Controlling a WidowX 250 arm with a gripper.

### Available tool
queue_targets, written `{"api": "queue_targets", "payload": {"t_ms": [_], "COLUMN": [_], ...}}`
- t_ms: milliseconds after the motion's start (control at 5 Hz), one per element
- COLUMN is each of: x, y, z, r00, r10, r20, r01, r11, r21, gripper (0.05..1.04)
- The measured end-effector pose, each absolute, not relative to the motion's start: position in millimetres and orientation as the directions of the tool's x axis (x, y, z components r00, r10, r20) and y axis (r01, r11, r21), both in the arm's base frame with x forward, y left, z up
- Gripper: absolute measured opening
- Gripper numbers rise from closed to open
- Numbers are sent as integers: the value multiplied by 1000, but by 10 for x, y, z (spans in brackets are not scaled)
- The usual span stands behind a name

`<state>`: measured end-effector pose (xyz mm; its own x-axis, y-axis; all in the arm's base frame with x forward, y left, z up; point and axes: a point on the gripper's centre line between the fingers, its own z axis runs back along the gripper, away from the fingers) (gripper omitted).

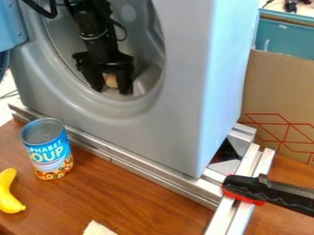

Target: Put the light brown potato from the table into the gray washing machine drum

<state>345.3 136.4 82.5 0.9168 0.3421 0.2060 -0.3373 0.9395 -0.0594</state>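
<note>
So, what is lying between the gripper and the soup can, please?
Between the gripper and the soup can, the camera view shows the grey front panel and the metal rail.

Blue-labelled can [47, 151], yellow banana [8, 193], red geometric lines on brown cardboard [266, 98].

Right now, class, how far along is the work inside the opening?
Reaching in looks done: the gripper is inside the round opening. In hand: a small tan thing there, grip unclear. Left, probably: settling it and withdrawing. The soup can and banana are outside, on the table.
</note>
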Motion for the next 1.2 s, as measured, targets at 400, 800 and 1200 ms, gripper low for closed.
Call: {"api": "queue_targets", "payload": {"t_ms": [400, 800, 1200], "x": [2736, 1993, 1717], "y": [1493, 1357, 1166], "z": [894, 988, 1085], "r00": [914, 954, 984], "r10": [394, 295, 157], "r20": [94, -52, -86], "r01": [-399, -290, -154], "r11": [916, 953, 987], "r21": [34, 90, 38], "gripper": [993, 995, 996]}}
